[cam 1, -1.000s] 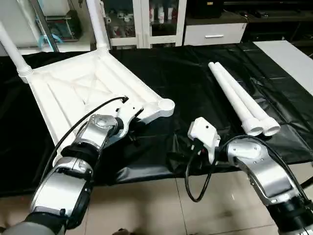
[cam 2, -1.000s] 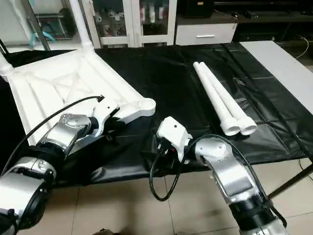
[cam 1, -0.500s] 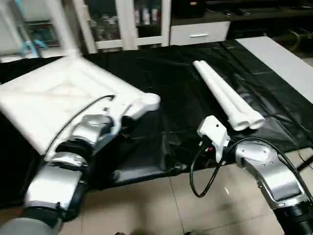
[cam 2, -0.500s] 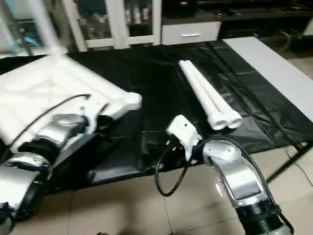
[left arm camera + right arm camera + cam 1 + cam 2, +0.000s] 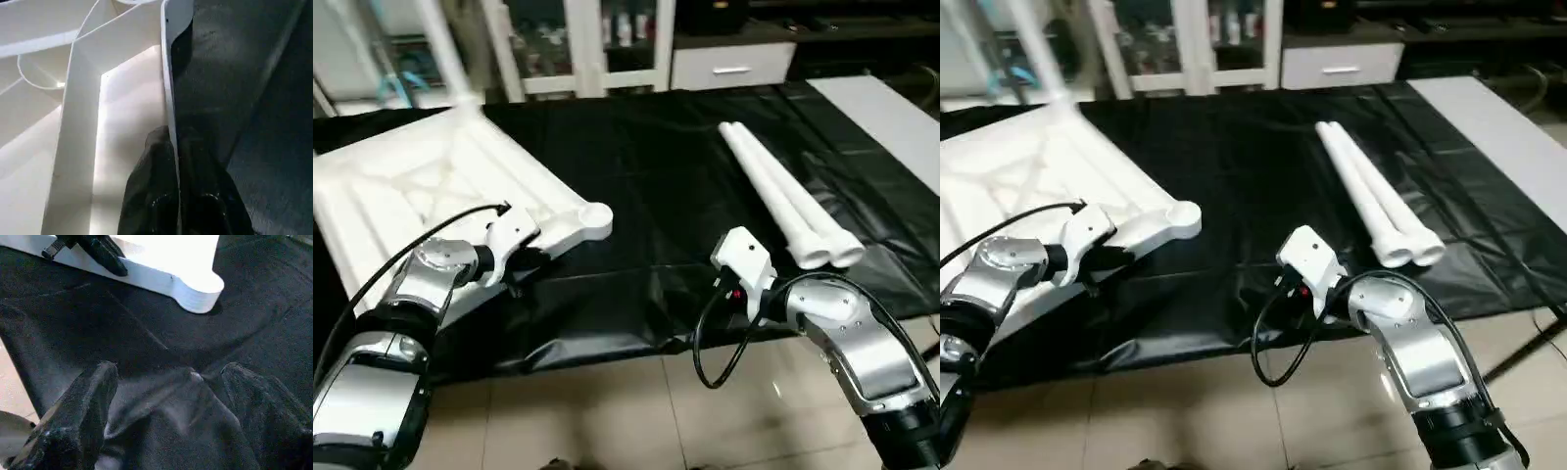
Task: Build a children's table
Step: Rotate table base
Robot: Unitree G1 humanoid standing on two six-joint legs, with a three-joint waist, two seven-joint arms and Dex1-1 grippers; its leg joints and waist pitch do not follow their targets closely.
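**Op:** Since a second ago my left gripper [image 5: 177, 196] has pinched shut on the top's [image 5: 401, 186] near rim and swung out to my left. I'd say the top came with it, though the head camera shifted too, so I can't be sure how far.

**Sup:** Where does everything sit now?

**Op:** Largest first: the top lies ribbed side up on the black cloth [image 5: 656, 166], beyond and around my left gripper, with two legs already standing in its far sockets. One is the far leg [image 5: 445, 54]. The empty corner socket [image 5: 595, 215] is just to the right of that gripper. Two loose legs [image 5: 783, 201] lie side by side well off, past my right gripper [image 5: 166, 396].

**Sup:** And the right one?

**Op:** About half open, holding nothing, low over the cloth at the table's near edge.

**Sup:** How would you do this step well?

**Op:** Keep the pinch square on the thin rim; I judge it could slip or flex if I twist. Drag slowly and flat so the cloth doesn't bunch, and bring the empty socket within the right arm's reach before fetching a leg.
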